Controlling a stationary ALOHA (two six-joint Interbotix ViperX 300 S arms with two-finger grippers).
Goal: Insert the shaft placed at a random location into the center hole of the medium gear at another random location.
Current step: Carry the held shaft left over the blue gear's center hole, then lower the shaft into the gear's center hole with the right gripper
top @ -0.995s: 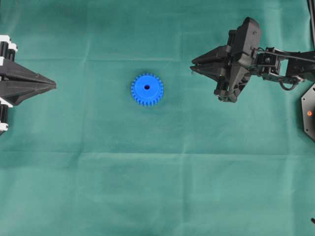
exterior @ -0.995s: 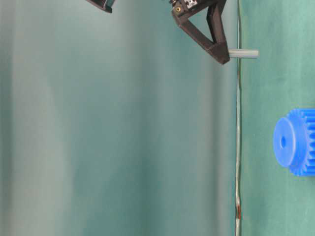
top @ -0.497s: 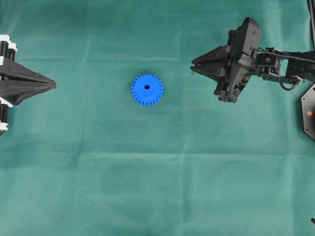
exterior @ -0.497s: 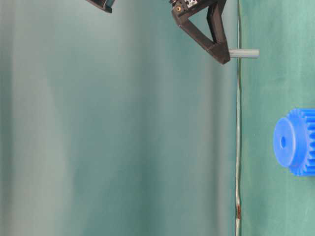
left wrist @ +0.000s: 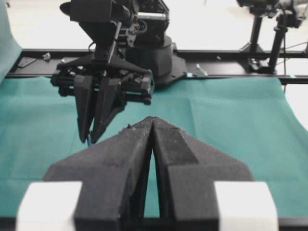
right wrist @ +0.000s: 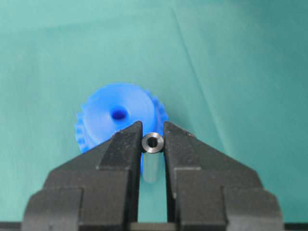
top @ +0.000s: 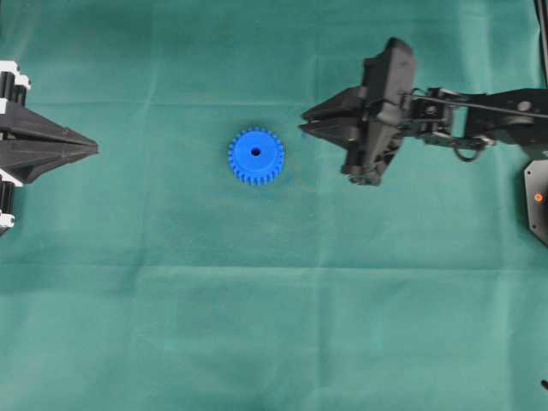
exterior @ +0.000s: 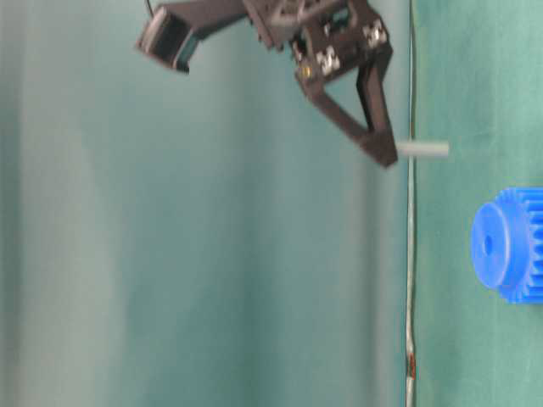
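Note:
The blue medium gear [top: 256, 156] lies flat on the green cloth with its dark center hole [top: 256, 151] facing up. My right gripper [top: 306, 125] hovers just to the gear's right, above the cloth, shut on the silver shaft [right wrist: 153, 143]. The shaft [exterior: 422, 149] sticks out past the fingertips towards the table. In the right wrist view the gear [right wrist: 108, 113] and its center hole [right wrist: 118, 114] sit just beyond the fingertips, a little left of the shaft. My left gripper [top: 94, 150] rests at the left edge, jaws together and holding nothing.
Green cloth [top: 274, 325] covers the whole table. The right arm [top: 479, 116] reaches in from the right edge. A black base plate [top: 538, 201] with an orange dot sits at the far right. Black frame rails [left wrist: 231, 70] run behind the cloth.
My right gripper has moved left towards the gear, carrying the shaft with it. The gear and the left gripper have stayed put.

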